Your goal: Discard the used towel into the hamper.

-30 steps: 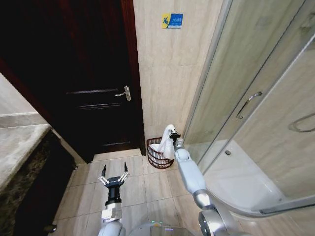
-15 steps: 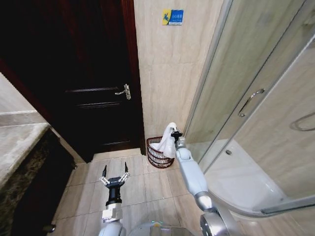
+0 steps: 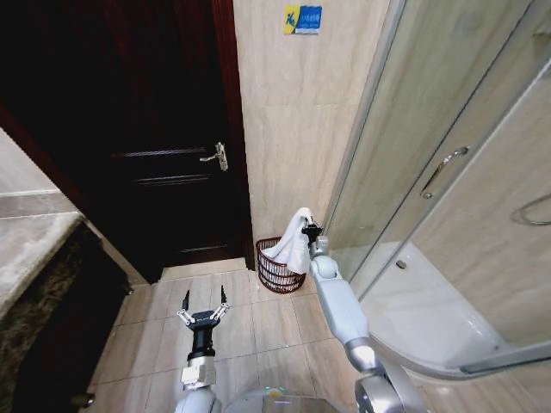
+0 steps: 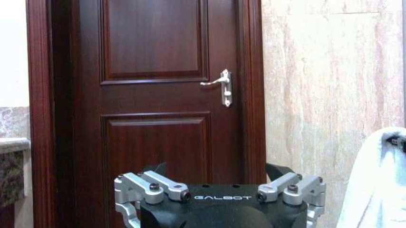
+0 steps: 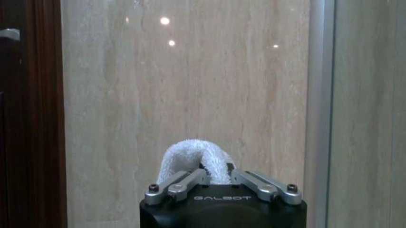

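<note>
Looking down from the head, we see the right pincer (image 3: 309, 231) pinching the white towel (image 3: 294, 243), which hangs limp over the hamper (image 3: 277, 268) at the wall's foot, at one o'clock from us. The left pincer (image 3: 203, 308) waits spread wide at eleven o'clock. Left wrist: door (image 4: 165, 95) ahead, towel at three o'clock. Right wrist: pincer clamped on a soft fold. Light, floppy cloth, we reckon; a bunched fold grips best.

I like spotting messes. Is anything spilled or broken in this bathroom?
Nothing stands out. The right gripper holds the white towel over the hamper, which stands upright by the wall. The left gripper waits open above the floor.
</note>
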